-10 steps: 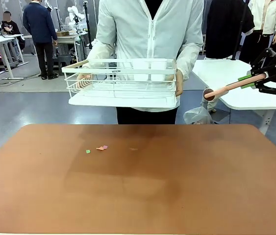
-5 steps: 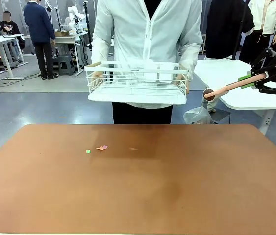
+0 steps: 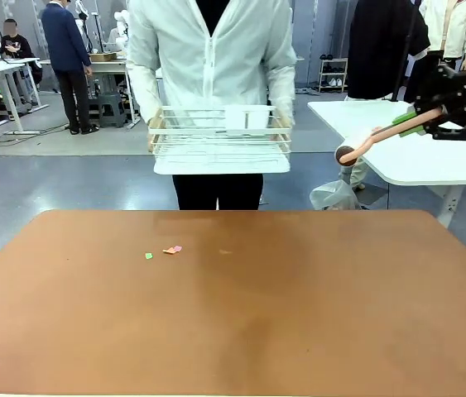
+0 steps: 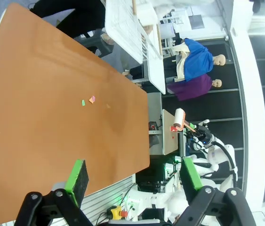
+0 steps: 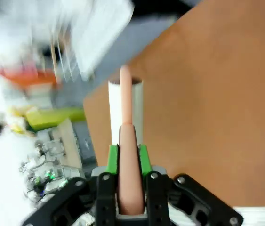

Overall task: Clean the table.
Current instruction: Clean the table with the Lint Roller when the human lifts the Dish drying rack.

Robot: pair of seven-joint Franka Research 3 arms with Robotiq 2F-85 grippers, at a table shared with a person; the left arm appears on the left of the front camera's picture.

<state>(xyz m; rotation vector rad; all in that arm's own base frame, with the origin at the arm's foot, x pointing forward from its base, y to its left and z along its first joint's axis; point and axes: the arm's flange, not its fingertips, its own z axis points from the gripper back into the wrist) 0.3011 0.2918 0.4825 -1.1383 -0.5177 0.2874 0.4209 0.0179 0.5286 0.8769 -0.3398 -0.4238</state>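
Note:
The reddish-brown table point(image 3: 233, 322) spreads across the lower front view. A pink scrap point(image 3: 172, 249), a green scrap point(image 3: 148, 255) and a faint speck point(image 3: 226, 251) lie on its far left half. My right gripper point(image 3: 421, 121) hangs high beyond the table's far right corner, shut on a lint roller point(image 3: 373, 137) with a pink handle. In the right wrist view the green pads point(image 5: 113, 159) clamp that handle point(image 5: 126, 141), and the white roll point(image 5: 125, 106) points toward the table point(image 5: 207, 103). My left gripper point(image 4: 133, 179) stands open, high above the table point(image 4: 43, 108), where the scraps point(image 4: 92, 99) show.
A person in a pale jacket stands beyond the far edge, holding a white wire rack point(image 3: 220, 141) in both hands. A white-topped table point(image 3: 415, 157) stands at the back right, with a plastic bag point(image 3: 334, 196) on the floor beside it.
The person has stepped back and to the left with the wire rack, away from the table. My right gripper has shifted slightly left and up, tilting the roller's head downward.

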